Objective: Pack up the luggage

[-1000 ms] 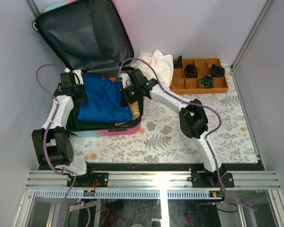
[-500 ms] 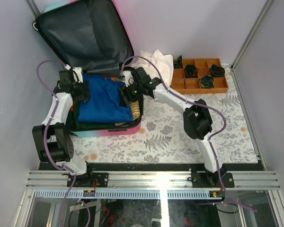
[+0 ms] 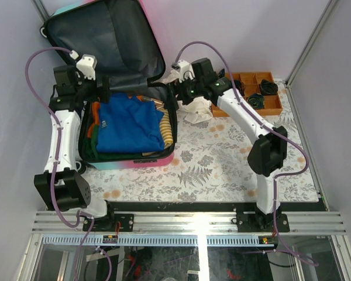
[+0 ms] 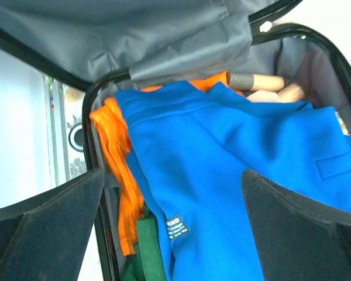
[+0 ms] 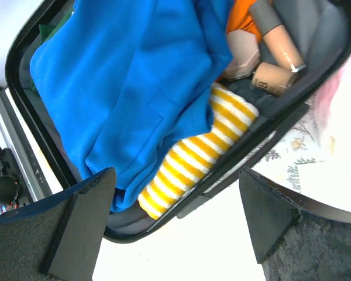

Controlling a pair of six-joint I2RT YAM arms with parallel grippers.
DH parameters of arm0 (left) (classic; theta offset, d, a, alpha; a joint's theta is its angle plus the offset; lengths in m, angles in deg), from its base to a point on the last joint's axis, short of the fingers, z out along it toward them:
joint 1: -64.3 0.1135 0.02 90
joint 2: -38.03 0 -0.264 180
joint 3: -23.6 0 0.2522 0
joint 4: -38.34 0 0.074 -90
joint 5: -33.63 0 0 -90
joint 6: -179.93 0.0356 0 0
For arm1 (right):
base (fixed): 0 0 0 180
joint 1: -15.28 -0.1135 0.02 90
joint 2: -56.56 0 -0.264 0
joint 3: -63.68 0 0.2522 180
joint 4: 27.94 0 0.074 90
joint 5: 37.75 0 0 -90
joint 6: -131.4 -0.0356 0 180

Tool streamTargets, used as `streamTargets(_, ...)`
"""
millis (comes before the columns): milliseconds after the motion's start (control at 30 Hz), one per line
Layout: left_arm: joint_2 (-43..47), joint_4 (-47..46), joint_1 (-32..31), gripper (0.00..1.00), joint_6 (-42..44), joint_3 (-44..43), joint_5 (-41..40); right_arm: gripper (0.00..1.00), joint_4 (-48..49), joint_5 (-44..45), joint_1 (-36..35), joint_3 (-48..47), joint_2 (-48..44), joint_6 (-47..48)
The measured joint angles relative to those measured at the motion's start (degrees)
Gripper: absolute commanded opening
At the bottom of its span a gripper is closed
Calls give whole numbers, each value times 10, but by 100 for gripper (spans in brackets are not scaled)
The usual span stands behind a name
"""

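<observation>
The luggage lies open at the left of the table, its grey-lined lid leaning back. A blue garment lies on top inside, over orange and green clothes. A yellow-striped piece and beige tubes sit along the right side. My left gripper hovers open above the case's back left corner, nothing between its fingers. My right gripper hangs open over the case's back right rim, holding nothing.
An orange compartment tray with dark rolled items stands at the back right. A crumpled white cloth lies between the tray and the case, under the right arm. Walls close in the left, back and right sides.
Both grippers opened and let go of the blue garment. The left one rose toward the lid hinge. The right one pulled back and right toward the white cloth.
</observation>
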Motion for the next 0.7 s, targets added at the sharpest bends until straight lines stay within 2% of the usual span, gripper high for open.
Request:
streamTargets(233, -57, -17, 0, 97, 23, -91, 45, 91, 7, -22, 44, 56, -31, -2)
streamTargets(367, -85, -95, 1, 95, 32, -94, 47, 90, 7, -35, 47, 92, -32, -5)
streamTargets(500, -120, -220, 4, 93, 32, -102, 52, 90, 8, -53, 48, 101, -32, -11)
streamTargets(700, -243, -307, 6, 91, 41, -264, 70, 90, 17, -80, 52, 119, -43, -21)
